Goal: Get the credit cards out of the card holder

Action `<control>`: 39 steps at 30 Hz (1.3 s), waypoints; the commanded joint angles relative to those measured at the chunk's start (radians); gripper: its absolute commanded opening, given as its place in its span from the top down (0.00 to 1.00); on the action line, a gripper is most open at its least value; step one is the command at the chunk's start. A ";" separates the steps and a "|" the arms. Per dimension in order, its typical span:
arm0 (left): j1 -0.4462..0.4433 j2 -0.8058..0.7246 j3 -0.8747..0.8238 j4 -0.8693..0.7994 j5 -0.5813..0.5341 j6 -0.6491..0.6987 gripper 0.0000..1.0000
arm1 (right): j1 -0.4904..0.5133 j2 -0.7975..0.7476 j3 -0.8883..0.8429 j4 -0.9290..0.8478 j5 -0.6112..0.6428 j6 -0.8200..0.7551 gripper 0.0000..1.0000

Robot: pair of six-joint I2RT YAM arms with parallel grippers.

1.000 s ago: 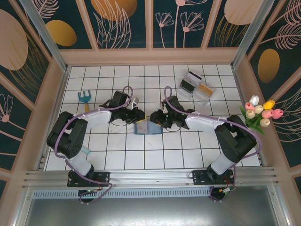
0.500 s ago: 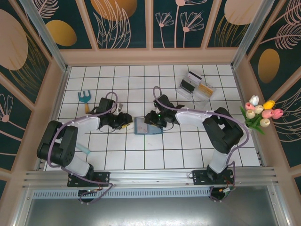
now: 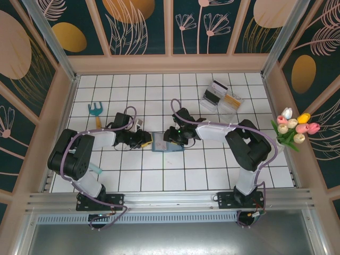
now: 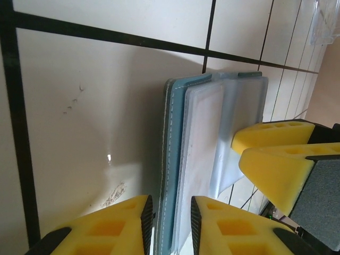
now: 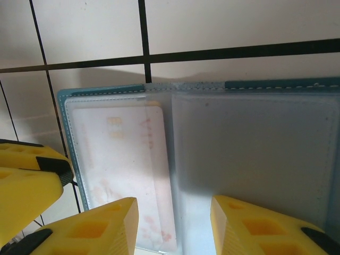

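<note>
The teal card holder lies open and flat on the tiles between both grippers. In the right wrist view a pale credit card with faint reddish marks sits inside the holder's left clear sleeve. My right gripper hovers open over the holder's middle fold, nothing between its fingers; in the top view it is at the holder's middle. My left gripper straddles the holder's left edge with a narrow gap, one finger over the floor, one over the sleeve. It touches the holder's left side.
A clear plastic tray with other cards stands at the back right. A small orange-handled rake lies at the left. Tulips lean on the right wall. Wooden walls enclose the tiled floor.
My left gripper drew back to the left, then came right again to the holder's left edge, its jaws widening then narrowing. The right gripper shifted left over the holder. The holder stayed flat.
</note>
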 commanded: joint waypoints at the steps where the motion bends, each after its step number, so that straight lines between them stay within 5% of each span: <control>1: -0.003 0.030 -0.002 0.041 0.033 0.006 0.72 | 0.003 0.013 0.014 -0.019 0.013 -0.011 0.58; 13: -0.035 -0.001 -0.027 0.207 0.149 -0.083 0.88 | -0.003 -0.036 -0.037 0.081 -0.041 0.000 0.58; 19: -0.088 -0.006 0.019 0.201 0.109 -0.096 1.00 | -0.023 -0.101 -0.125 0.222 -0.108 0.038 0.52; 29: -0.098 -0.041 0.057 0.192 0.109 -0.091 1.00 | -0.042 -0.174 -0.178 0.269 -0.135 0.022 0.39; 39: -0.099 -0.046 0.066 0.157 0.099 -0.072 1.00 | -0.049 -0.111 -0.142 0.262 -0.139 0.033 0.47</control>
